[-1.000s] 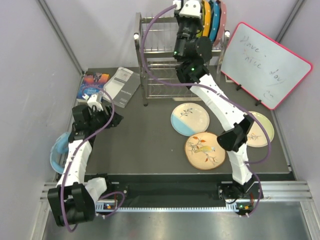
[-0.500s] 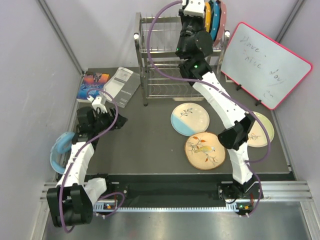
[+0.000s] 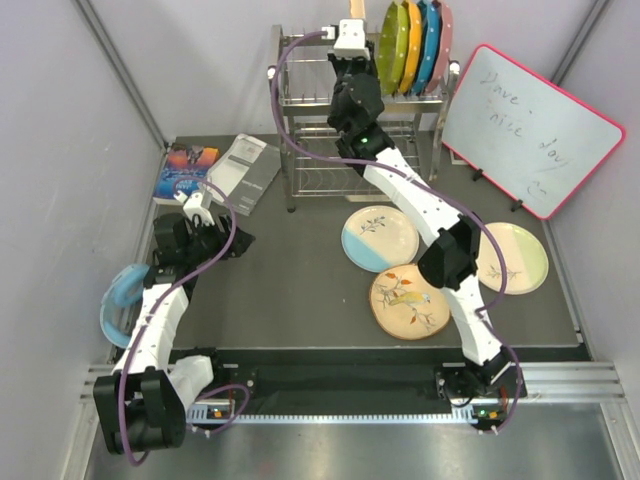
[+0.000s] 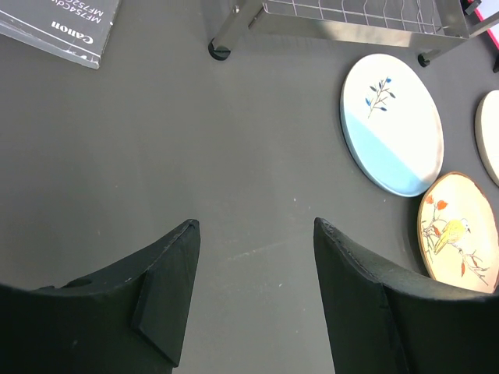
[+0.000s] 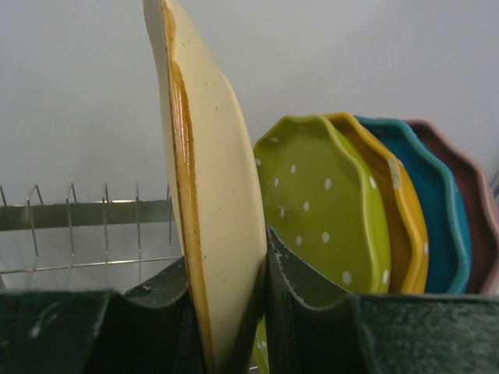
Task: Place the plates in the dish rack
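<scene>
My right gripper [image 3: 353, 22] is shut on a tan-peach plate [image 5: 210, 179] and holds it upright and edge-on over the top tier of the steel dish rack [image 3: 310, 110], just left of the coloured dishes standing there. In the right wrist view my fingers [image 5: 312, 296] clamp its lower rim. Three plates lie flat on the table: white and light blue [image 3: 380, 238], tan-peach with a bird [image 3: 408, 300], cream and pale green [image 3: 512, 258]. My left gripper [image 3: 195, 205] is open and empty over the left of the table, and its wrist view shows the blue plate [image 4: 390, 125].
Green [image 5: 327, 210], yellow [image 5: 401, 226], teal [image 5: 440, 226] and brown-pink [image 5: 477, 218] scalloped dishes stand in the rack's top right slots. A whiteboard [image 3: 530, 130] leans at the right. Booklets [image 3: 245, 170] lie at the back left. A blue dish [image 3: 118, 300] sits at the left edge.
My right gripper has carried the tan-peach plate leftward along the rack top, uncovering the green dish. My left gripper shifted slightly to the right, then stayed still.
</scene>
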Robot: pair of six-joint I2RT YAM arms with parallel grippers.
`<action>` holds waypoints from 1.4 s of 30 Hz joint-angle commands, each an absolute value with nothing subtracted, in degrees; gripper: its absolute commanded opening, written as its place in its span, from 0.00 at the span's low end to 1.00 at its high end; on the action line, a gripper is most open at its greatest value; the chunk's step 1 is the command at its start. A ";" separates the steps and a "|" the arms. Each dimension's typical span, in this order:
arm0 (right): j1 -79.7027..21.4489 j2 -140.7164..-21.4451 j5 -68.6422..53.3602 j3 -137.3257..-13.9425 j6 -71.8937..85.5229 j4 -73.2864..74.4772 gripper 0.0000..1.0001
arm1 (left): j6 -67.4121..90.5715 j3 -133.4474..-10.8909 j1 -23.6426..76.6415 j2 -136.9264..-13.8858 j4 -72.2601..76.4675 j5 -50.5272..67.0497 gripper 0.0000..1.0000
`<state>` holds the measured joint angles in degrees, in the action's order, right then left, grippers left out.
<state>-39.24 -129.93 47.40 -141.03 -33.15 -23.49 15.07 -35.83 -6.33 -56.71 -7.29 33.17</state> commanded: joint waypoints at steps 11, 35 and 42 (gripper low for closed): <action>-37.09 -126.56 42.01 -147.04 -34.45 -34.80 0.00 | 15.12 -35.60 -6.24 -55.28 -4.39 33.84 0.65; -33.22 -127.27 43.16 -143.71 -30.32 -31.11 0.00 | 15.12 -35.60 -6.24 -55.28 -4.39 33.84 0.65; -33.40 -125.25 42.63 -139.76 -29.62 -28.57 0.00 | 15.12 -35.60 -6.24 -55.28 -4.39 33.84 0.65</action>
<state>-34.33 -131.04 45.08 -140.22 -31.29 -23.86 15.07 -35.81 -6.33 -56.71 -7.25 33.17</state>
